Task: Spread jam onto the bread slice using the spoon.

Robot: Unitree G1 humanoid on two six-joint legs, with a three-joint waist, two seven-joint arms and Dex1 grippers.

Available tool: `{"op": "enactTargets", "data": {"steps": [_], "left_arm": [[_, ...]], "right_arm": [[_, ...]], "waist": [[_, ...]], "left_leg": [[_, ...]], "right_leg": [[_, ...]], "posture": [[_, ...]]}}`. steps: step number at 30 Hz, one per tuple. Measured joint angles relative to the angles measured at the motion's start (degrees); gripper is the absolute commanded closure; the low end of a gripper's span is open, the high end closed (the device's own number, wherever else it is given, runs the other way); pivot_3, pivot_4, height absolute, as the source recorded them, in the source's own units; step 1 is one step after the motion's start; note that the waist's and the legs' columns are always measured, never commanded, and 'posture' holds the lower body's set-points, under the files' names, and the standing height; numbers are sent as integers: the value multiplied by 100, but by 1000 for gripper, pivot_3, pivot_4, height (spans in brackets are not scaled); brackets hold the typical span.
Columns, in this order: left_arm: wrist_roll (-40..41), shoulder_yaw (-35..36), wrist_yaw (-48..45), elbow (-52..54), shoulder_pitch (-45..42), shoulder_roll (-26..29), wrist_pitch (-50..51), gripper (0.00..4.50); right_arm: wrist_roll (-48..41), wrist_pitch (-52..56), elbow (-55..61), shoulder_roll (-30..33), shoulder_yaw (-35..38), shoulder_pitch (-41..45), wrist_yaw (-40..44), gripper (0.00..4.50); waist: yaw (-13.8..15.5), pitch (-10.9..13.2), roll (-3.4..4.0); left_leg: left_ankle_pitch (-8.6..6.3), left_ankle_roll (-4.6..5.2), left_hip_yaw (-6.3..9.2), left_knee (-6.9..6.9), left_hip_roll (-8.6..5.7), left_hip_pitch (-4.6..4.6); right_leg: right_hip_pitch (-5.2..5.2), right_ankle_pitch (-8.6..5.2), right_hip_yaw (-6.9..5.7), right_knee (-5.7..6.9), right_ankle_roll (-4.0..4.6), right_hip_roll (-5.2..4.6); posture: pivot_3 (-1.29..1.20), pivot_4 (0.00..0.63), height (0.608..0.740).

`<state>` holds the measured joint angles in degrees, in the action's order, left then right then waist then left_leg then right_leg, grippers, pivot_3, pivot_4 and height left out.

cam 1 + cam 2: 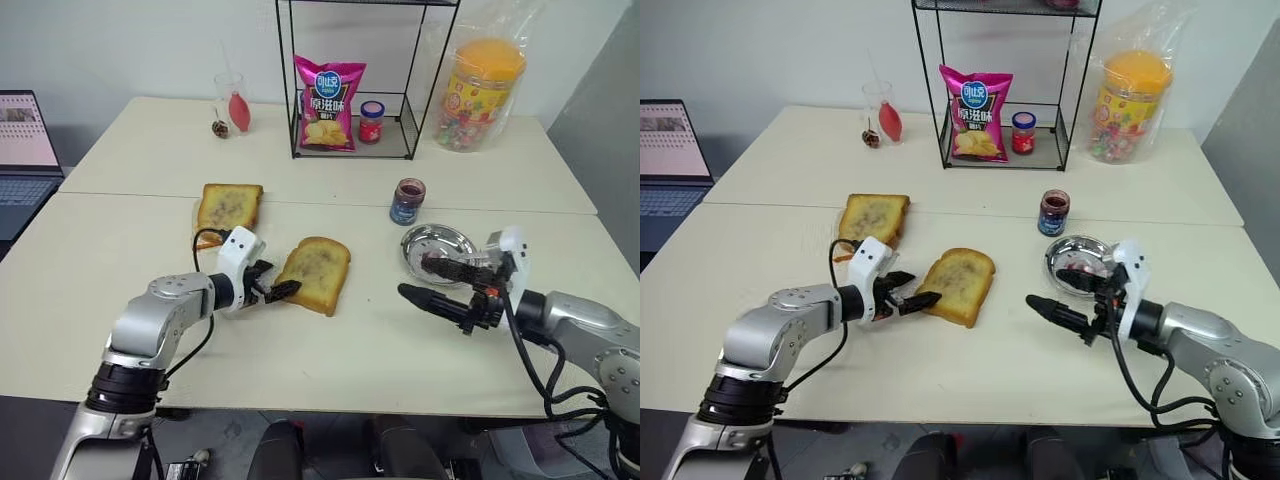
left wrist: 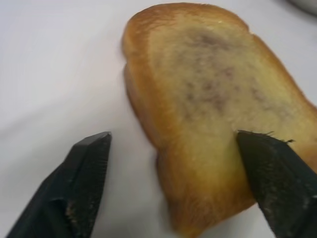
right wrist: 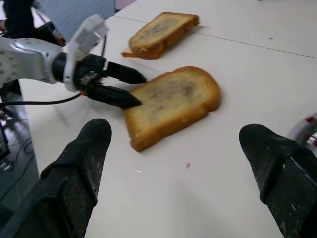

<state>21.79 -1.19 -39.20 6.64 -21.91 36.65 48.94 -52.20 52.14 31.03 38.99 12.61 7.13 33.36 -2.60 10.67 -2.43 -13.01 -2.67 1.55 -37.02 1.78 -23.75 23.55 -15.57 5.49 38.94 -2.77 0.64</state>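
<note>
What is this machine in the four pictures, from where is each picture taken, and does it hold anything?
It is a humanoid robot with two arms. Two pictures come from cameras in its head, looking down on a table; two come from cameras on its wrists. The left gripper has its black fingers open around the corner of the bread slice, without pinching it. The right gripper is open and holds nothing. A second toast, a small jam jar, a metal dish and a wire rack with a chips bag also stand there.
</note>
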Motion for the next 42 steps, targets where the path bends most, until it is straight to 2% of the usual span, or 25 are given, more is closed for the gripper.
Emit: {"op": "enactTargets", "data": {"steps": [2, 4, 7, 11, 19, 30, 40, 41, 42], "left_arm": [[1, 100, -27, 8, 0, 37, -66, 10], [34, 132, -230, 154, 98, 322, -139, 10], [95, 367, -609, 302, 76, 458, -710, 10], [415, 242, -1364, 767, -174, 503, -1044, 10], [911, -145, -1849, 803, -871, -123, -1059, 10], [910, -314, -1801, 624, -1005, -245, -1060, 10], [891, -315, -1839, 700, -911, -153, -1066, 10], [891, -315, -1839, 701, -909, -152, -1066, 0], [891, -315, -1839, 704, -899, -150, -1066, 0]], "right_arm": [[27, -23, -11, 0, 110, -73, -29, 0], [-76, -50, -99, -138, 503, -305, -238, 0], [-328, -50, -598, -559, 1267, -429, -838, 0], [-663, -43, -1217, -1030, 1826, -348, -1566, 0], [-1183, -10, -3113, -1690, 2263, 481, -2489, 0], [-1013, -541, -4580, -1950, 2282, 1395, -2398, 0], [-923, -794, -5114, -2030, 2253, 1742, -2158, 0], [-920, -798, -5146, -2036, 2248, 1760, -2129, 352], [-902, -806, -5180, -2052, 2229, 1768, -2112, 490]], "waist": [[-4, 0, 0], [-1, -1, -3], [27, 0, 1], [38, -1, 2], [-19, -2, 22], [-84, -5, 31], [-116, -6, 31], [-117, -6, 31], [-120, -6, 31]], "left_leg": [[0, 0, -1, -1, 0, 2], [0, 0, 2, 1, 2, 0], [0, 0, -6, 0, -3, 0], [0, 0, -13, -2, -5, 4], [1, 2, -11, 0, -1, 12], [1, 3, -14, 0, 0, 30], [1, 3, -16, 1, 2, 37], [2, 3, -16, 1, 2, 37], [1, 3, -16, 1, 2, 38]], "right_leg": [[0, 0, 1, 1, 0, 0], [0, 0, -1, 0, 0, 2], [-1, 0, 3, 0, 1, -5], [-5, 1, 8, -1, -1, -6], [-10, 3, 10, 3, -2, 4], [-23, 4, 15, 3, -4, 6], [-29, 5, 19, 3, -5, 8], [-29, 5, 20, 3, -5, 8], [-29, 5, 20, 4, -5, 8]], "posture": [[0, 150, 740], [0, 150, 740], [0, 150, 740], [0, 150, 740], [0, 150, 740], [0, 150, 740], [0, 150, 740], [0, 150, 740], [0, 150, 740]]}}
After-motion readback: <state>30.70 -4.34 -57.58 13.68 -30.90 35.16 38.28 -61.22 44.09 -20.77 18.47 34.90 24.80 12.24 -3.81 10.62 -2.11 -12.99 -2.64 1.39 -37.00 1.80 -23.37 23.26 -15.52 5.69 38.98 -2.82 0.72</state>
